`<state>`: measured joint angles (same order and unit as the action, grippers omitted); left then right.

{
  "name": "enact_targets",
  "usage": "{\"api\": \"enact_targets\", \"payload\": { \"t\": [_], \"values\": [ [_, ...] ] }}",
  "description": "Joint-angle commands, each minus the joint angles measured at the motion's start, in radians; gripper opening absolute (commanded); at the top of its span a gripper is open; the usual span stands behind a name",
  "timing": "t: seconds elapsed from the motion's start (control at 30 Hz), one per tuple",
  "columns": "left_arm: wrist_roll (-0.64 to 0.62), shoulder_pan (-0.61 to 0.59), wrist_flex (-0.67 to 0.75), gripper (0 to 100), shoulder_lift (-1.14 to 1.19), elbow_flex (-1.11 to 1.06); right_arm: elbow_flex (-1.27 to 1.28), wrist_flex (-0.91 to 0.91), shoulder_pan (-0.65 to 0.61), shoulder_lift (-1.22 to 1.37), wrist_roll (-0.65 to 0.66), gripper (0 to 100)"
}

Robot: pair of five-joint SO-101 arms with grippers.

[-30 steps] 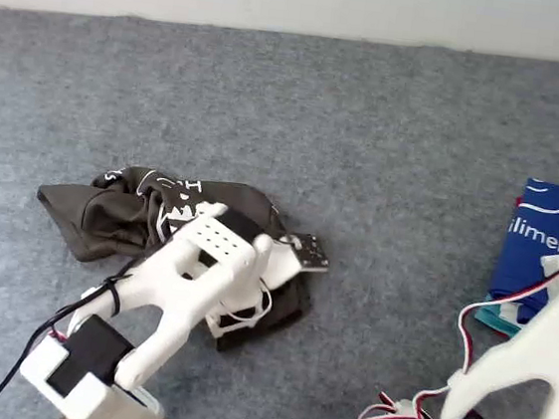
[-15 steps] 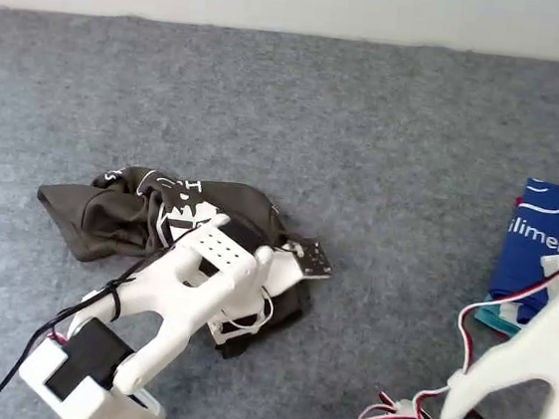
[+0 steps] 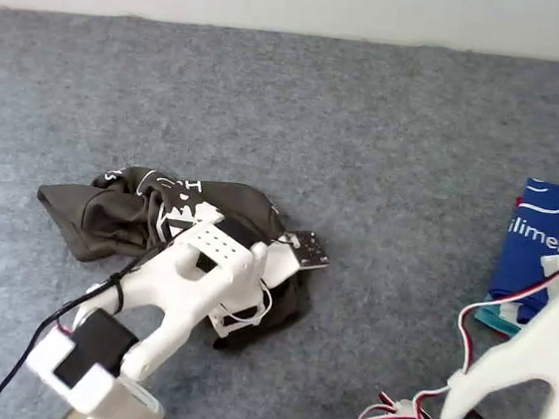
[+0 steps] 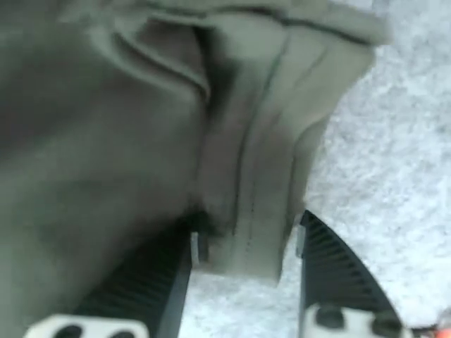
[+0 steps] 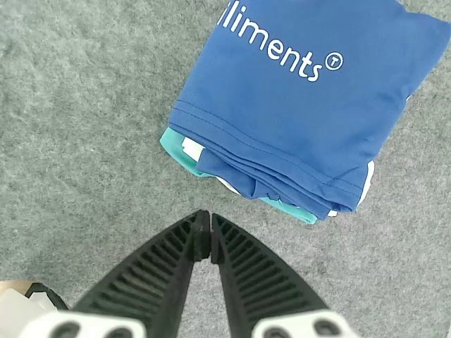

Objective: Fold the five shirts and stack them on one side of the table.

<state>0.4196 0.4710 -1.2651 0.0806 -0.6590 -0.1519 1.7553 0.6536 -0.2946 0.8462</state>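
Where the left hand (image 4: pixel 248 239) sits: low over the near edge of the dark shirt (image 3: pixel 109 212), jaws open around a bunched fold of hem that fills the gap between them.
Dark shirt: crumpled and unfolded, spreading beyond that hand and off to its left over the grey worktop (image 3: pixel 368 129).
Right hand (image 5: pixel 206 236): jaws pressed together with nothing in them, above bare worktop, well apart from the left hand.
Stack: just ahead of the right hand's tips, with a folded blue shirt (image 5: pixel 303 105) on top and a teal shirt (image 5: pixel 184 151) edge and a white sliver under it. The number of layers cannot be told.
Done, by my reckoning: several shirts are folded and piled on the right side.
Left, by my reckoning: the dark shirt needs flattening, folding and carrying to the stack.
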Motion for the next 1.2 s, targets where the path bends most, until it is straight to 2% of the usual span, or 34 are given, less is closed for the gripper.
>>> {"api": "enact_targets", "payload": {
  "t": [0.0,0.13,0.37,0.5,0.63,0.77,0.93,1.17],
  "values": [
    [-0.009,-0.029,-0.048,21,0.081,0.09,-0.003,0.031,-0.012,-0.025,-0.011,1.2],
    [-0.038,-0.034,-0.068,18,0.176,0.16,-0.003,0.031,-0.012,-0.025,-0.011,1.2],
    [-0.043,0.04,-0.083,2,0.21,0.186,-0.003,0.031,-0.012,-0.025,-0.009,1.2],
    [-0.049,0.078,-0.149,2,0.121,0.22,-0.003,0.031,-0.012,-0.025,-0.009,1.2],
    [-0.051,0.063,-0.249,2,-0.066,0.323,-0.003,0.031,-0.012,-0.025,-0.009,1.2],
    [-0.051,0.005,-0.333,2,-0.207,0.499,-0.003,0.031,-0.012,-0.025,-0.009,1.2],
    [-0.051,-0.058,-0.446,2,-0.236,0.799,-0.003,0.031,-0.012,-0.025,-0.009,1.2],
    [-0.044,-0.097,-0.466,2,-0.23,1.262,0.052,0.031,-0.054,-0.027,-0.011,1.2]
  ]
}}
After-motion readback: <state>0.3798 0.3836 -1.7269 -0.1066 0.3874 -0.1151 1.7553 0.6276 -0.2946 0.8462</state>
